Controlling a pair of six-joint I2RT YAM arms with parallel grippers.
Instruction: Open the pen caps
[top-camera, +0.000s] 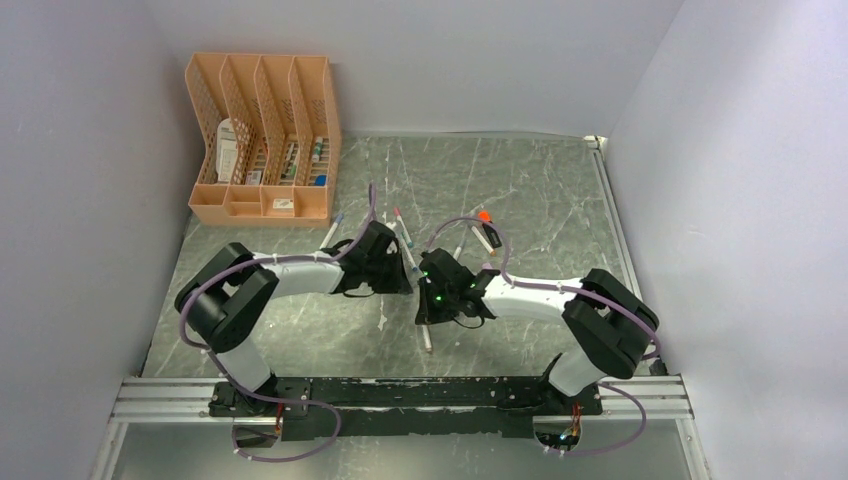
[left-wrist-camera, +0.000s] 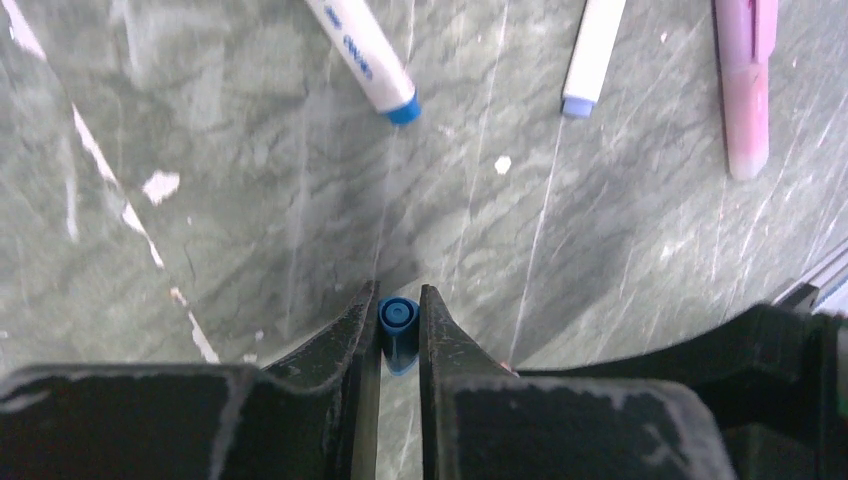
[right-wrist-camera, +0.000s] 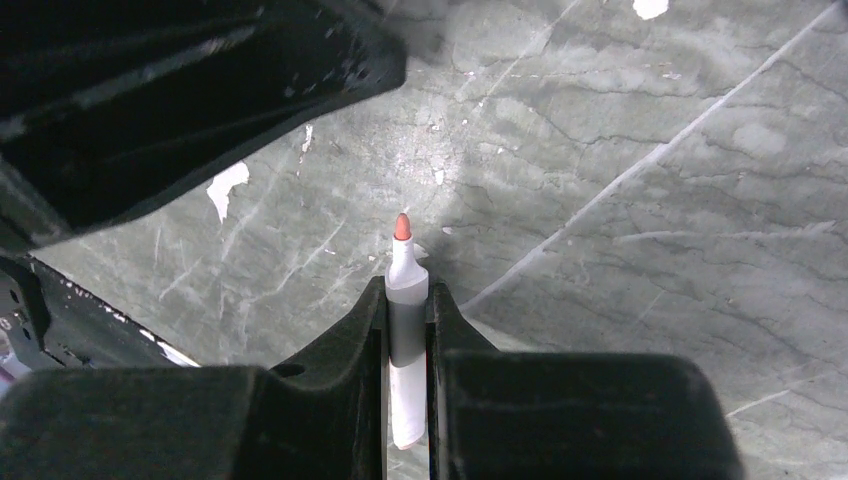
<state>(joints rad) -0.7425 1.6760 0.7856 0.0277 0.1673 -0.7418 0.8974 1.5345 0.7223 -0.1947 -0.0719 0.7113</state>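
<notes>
Our left gripper (left-wrist-camera: 398, 298) is pinching the blue cap (left-wrist-camera: 398, 320) right at its fingertips, and our right gripper (right-wrist-camera: 406, 292) is clamped on the bare-tipped pen (right-wrist-camera: 404, 262). We reckon that shallow pinch could let the cap slip and roll. The pen's back end shows between the fingers.

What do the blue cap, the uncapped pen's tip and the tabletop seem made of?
Cap: likely moulded plastic, smooth, uniform blue with slight sheen.
Tip: probably felt, matte orange-red, tapered.
Tabletop: green marble look with pale veins; white chipped patches hint at a printed coating, though uncertain.
</notes>
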